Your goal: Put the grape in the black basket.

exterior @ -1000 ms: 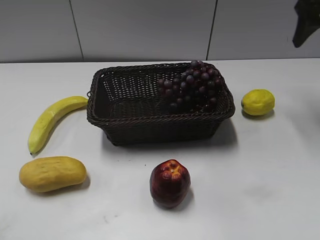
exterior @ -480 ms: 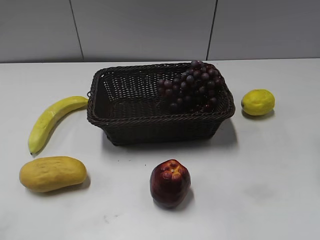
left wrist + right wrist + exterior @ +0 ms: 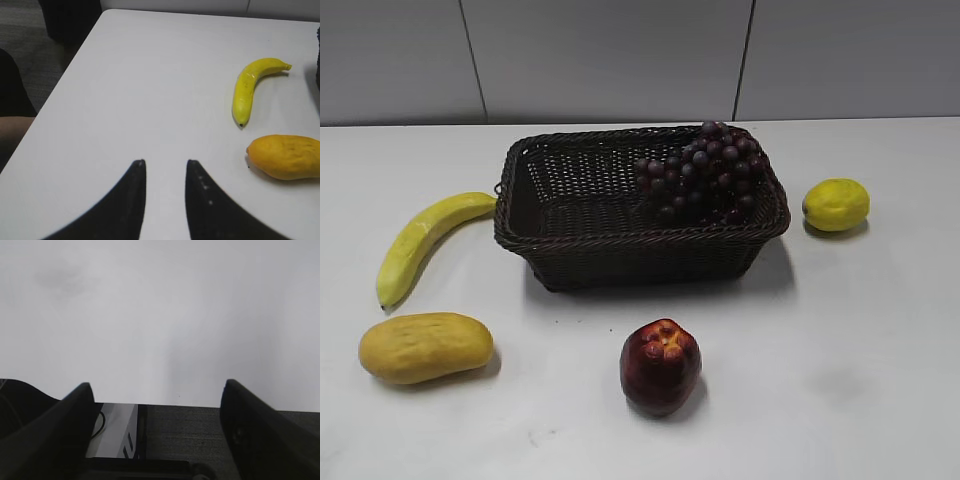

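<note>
The grape point(image 3: 705, 172), a bunch of dark red-purple berries, lies inside the black basket point(image 3: 570, 240) against its back right corner. The basket stands on the white table at the middle back. Neither gripper shows in the exterior view. In the left wrist view my left gripper point(image 3: 164, 162) is open and empty over bare table at the left end. In the right wrist view my right gripper point(image 3: 157, 386) is open wide and empty above the table's edge, with floor showing below it.
A yellow banana point(image 3: 420, 240) point(image 3: 250, 85) and an orange-yellow mango point(image 3: 425, 347) point(image 3: 285, 157) lie left of the basket. A dark red apple point(image 3: 660, 366) sits in front of it. A yellow lemon point(image 3: 836, 204) lies to its right.
A dark arm part at the top right of the exterior view one second ago has left the view. The grape and the other fruit have not moved.
</note>
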